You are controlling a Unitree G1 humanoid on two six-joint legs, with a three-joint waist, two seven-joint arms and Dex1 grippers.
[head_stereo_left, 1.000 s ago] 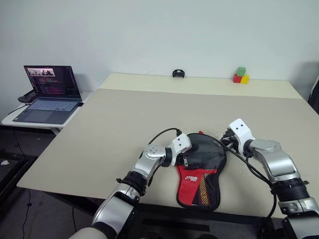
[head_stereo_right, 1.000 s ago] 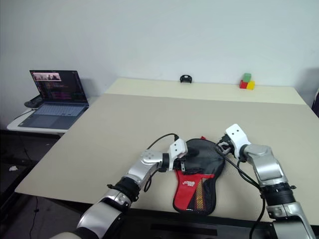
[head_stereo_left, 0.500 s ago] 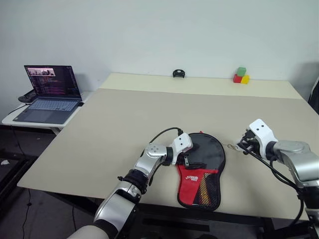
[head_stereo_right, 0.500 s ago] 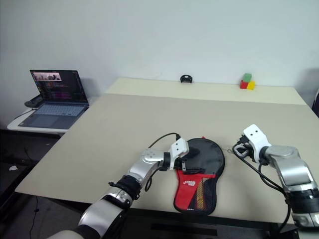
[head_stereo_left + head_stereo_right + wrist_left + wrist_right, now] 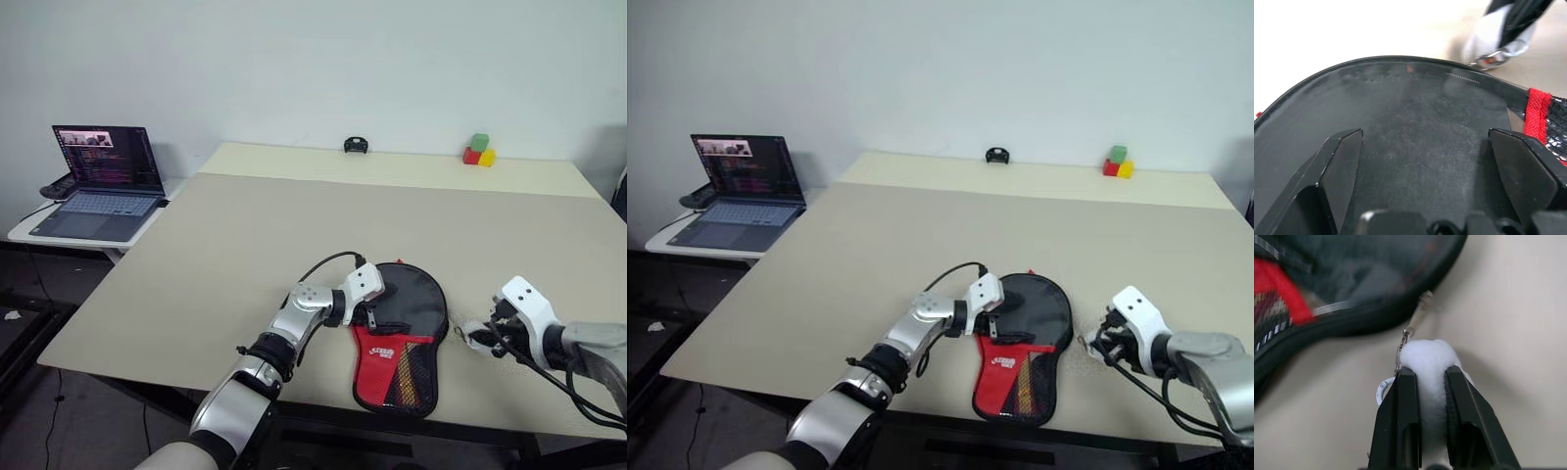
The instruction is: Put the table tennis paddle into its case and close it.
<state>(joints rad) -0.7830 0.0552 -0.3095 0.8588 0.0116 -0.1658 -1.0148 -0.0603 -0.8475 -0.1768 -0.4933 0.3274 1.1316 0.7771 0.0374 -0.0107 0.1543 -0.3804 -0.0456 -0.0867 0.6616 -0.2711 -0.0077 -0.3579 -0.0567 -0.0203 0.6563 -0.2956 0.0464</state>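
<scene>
The left gripper [image 5: 380, 305] reaches in low from the table's [image 5: 245, 235] near edge, fingers spread wide flat over the black top of the case [image 5: 404, 338], not pinching anything. The right gripper [image 5: 1426, 382], just beside the case near that same edge, is clamped on the white pompom [image 5: 1427, 357]. Far edge has colored blocks [image 5: 478, 151] and a small black object [image 5: 355, 146]; a laptop [image 5: 93, 186] sits on a side table.
</scene>
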